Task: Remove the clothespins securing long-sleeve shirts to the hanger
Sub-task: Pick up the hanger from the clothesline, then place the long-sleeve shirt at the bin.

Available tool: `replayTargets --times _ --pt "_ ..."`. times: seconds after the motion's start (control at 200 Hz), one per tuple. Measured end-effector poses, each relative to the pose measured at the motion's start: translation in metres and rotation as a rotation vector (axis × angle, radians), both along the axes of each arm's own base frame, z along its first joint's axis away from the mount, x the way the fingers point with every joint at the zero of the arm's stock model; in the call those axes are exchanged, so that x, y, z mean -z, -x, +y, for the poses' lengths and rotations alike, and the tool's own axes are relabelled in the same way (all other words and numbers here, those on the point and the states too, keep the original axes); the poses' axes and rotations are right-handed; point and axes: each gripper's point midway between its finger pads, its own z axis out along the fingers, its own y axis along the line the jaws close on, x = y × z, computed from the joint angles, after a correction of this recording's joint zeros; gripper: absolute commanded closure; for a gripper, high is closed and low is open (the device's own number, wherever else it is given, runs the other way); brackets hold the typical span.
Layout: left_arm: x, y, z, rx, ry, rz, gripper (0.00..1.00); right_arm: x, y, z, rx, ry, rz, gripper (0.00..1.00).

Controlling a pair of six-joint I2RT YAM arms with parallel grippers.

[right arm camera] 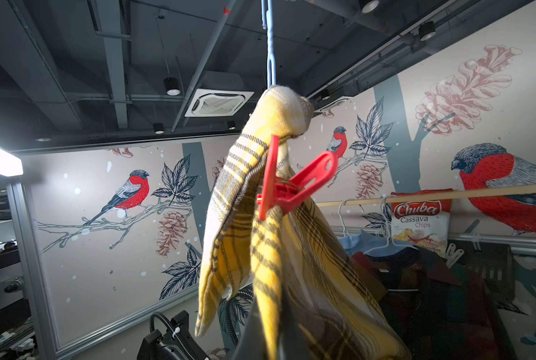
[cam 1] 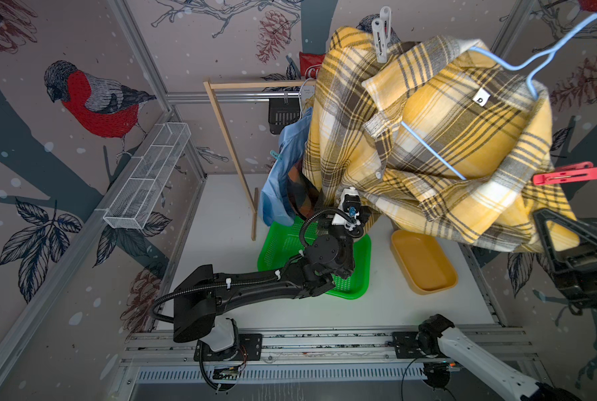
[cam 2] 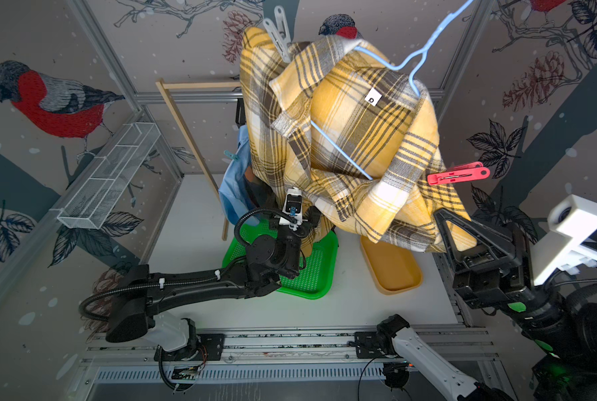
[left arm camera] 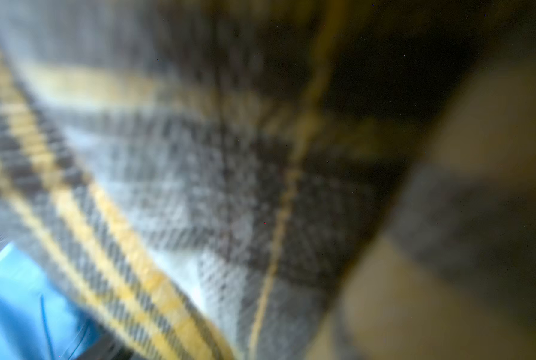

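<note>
A yellow-and-grey plaid shirt hangs on a blue wire hanger close under the camera. A red clothespin is clipped on its near-right shoulder. A pale grey clothespin is clipped on its far shoulder. Behind it hang a light blue shirt, with a teal clothespin on it, and a dark plaid shirt. My right gripper is shut, its tips against the yellow shirt's cloth below the red clothespin; whether cloth is pinched I cannot tell. My left gripper's jaws are hidden under the yellow shirt; blurred plaid fills the left wrist view.
A green basket and a yellow tray sit on the white table under the shirts. A wooden rack stands at the back, with a chips bag behind it. A white wire basket is fixed to the left wall.
</note>
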Motion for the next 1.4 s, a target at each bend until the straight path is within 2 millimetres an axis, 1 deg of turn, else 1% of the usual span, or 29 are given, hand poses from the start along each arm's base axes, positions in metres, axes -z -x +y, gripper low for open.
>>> replayTargets --times 0.14,0.205,0.3,0.416,0.546,0.631,0.736,0.846,0.996,1.207,1.277,1.402 --pt "0.032 0.009 0.013 -0.009 -0.017 0.069 0.05 0.022 -0.016 0.014 -0.027 0.029 0.065 1.00" --pt "0.048 0.011 0.018 -0.009 -0.021 0.100 0.05 0.036 -0.026 0.022 -0.041 0.043 0.106 1.00" --pt "0.077 0.012 0.028 -0.025 -0.030 0.151 0.05 0.058 -0.043 0.034 -0.067 0.061 0.161 1.00" --pt "0.114 0.009 0.040 -0.059 -0.044 0.214 0.05 0.094 -0.068 0.048 -0.089 0.082 0.240 1.00" --pt "0.154 0.003 0.058 -0.104 -0.030 0.289 0.05 0.138 -0.092 0.057 -0.096 0.087 0.323 1.00" --pt "0.182 0.002 0.071 -0.138 -0.031 0.333 0.04 0.167 -0.104 0.063 -0.107 0.101 0.366 1.00" --pt "0.216 0.003 0.078 -0.161 -0.049 0.383 0.04 0.203 -0.118 0.070 -0.117 0.119 0.425 1.00" --pt "0.245 0.006 0.084 -0.168 -0.059 0.430 0.04 0.233 -0.126 0.079 -0.137 0.145 0.474 1.00" --pt "0.272 0.010 0.087 -0.155 -0.061 0.480 0.05 0.269 -0.129 0.100 -0.176 0.199 0.512 1.00" --pt "0.301 0.015 0.085 -0.121 -0.077 0.547 0.04 0.326 -0.122 0.145 -0.196 0.338 0.547 1.00" --pt "0.307 0.016 0.084 -0.107 -0.076 0.562 0.05 0.343 -0.127 0.150 -0.159 0.371 0.559 1.00" --pt "0.315 0.019 0.081 -0.077 -0.068 0.586 0.04 0.361 -0.145 0.150 -0.068 0.385 0.559 1.00"
